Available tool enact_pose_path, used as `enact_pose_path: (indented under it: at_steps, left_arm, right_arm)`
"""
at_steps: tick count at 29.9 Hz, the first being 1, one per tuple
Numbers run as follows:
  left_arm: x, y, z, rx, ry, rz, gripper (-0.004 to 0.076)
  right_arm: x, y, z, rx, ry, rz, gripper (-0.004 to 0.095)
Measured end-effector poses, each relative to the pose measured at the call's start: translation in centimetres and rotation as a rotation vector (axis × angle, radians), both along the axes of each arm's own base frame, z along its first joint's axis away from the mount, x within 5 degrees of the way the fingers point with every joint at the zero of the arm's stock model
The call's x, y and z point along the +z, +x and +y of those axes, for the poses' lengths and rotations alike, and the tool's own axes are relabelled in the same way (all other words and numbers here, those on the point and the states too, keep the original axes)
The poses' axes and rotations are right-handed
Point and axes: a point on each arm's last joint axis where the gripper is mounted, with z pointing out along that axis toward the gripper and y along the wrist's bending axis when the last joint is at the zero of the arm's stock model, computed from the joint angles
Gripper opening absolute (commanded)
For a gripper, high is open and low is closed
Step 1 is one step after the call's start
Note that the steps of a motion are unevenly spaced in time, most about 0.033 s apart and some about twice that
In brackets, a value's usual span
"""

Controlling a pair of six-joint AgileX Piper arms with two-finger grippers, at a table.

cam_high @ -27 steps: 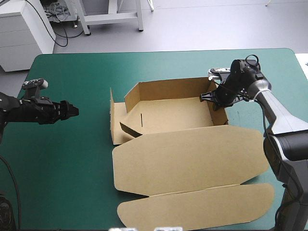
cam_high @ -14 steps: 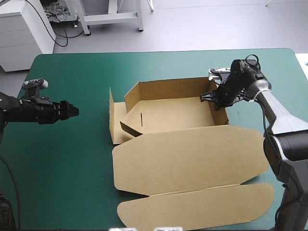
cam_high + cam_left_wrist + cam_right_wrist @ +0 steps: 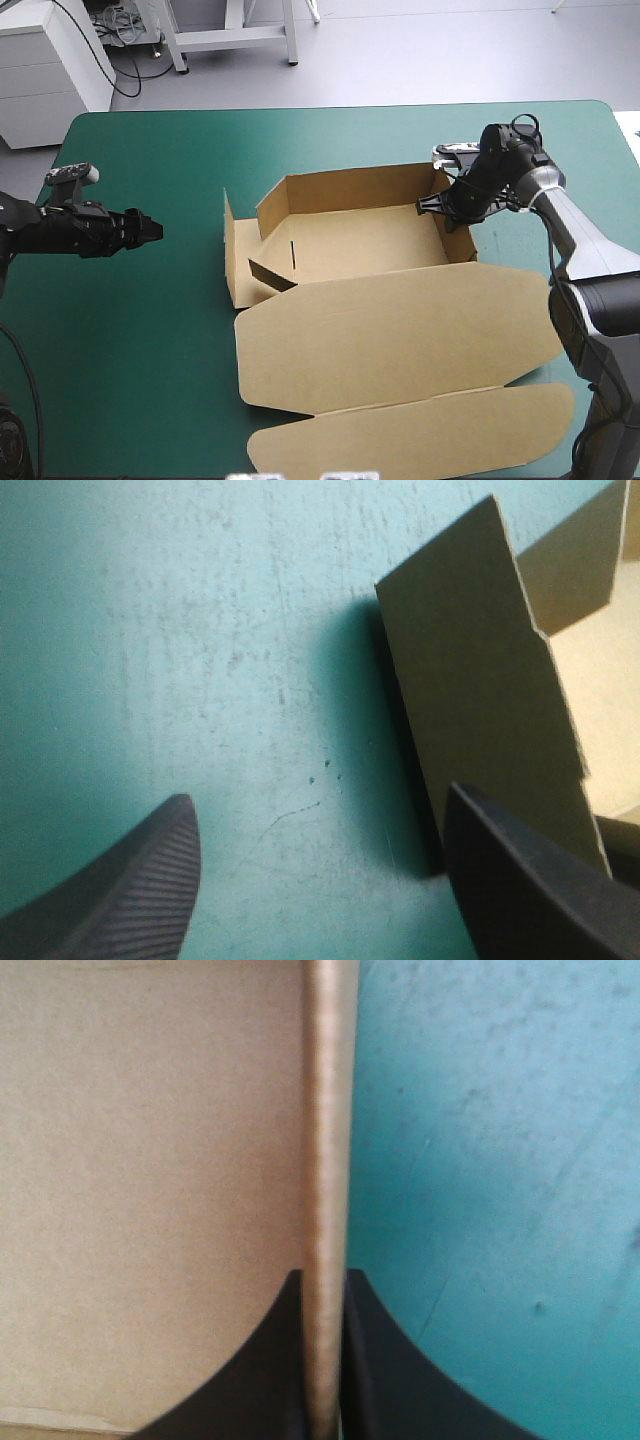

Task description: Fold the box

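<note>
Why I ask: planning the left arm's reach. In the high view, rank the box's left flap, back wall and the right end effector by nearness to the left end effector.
1. Left flap, upright at the box's left end.
2. Back wall, far side.
3. Right end effector, shut on the right wall.

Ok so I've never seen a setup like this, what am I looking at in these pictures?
It is a robot with two arms at a teal-green table. One picture looks down from above; the other two come from cameras on each wrist. On the table lies a brown box, partly folded: walls up, lid flat. The right arm's fingers pinch the box's right wall. The left arm's fingers stand open over the table, holding nothing, the box's left flap ahead.
</note>
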Motion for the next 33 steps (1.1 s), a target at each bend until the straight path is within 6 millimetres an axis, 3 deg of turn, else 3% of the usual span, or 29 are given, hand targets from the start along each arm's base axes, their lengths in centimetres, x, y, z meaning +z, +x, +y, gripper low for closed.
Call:
enact_pose_path:
  at_steps: [3,9,19,24,33]
  left_arm:
    - [0.0,0.0,0.1,0.003,0.01,-0.003,0.0493]
    - [-0.1,0.0,0.2,0.004,0.022,-0.003,0.0493]
    - [-0.1,-0.1,0.1,-0.009,0.015,0.013,0.0493]
    - [-0.2,-0.4,-0.1,-0.028,0.003,0.038,0.0493]
    - [0.3,-0.6,-1.1,-0.058,-0.126,0.05,0.0493]
  right_arm:
    - [1.4,-0.7,-0.8,-0.004,0.021,-0.012,-0.002]
    - [6.8,-2.8,-3.4,-0.052,0.091,-0.145,-0.002]
    - [13.0,-7.1,-4.1,-0.038,0.1,-0.301,-0.002]
    - [14.4,-8.4,-4.1,-0.036,0.101,-0.34,-0.0019]
    - [14.9,-8.7,-3.8,-0.034,0.144,-0.349,-0.0019]
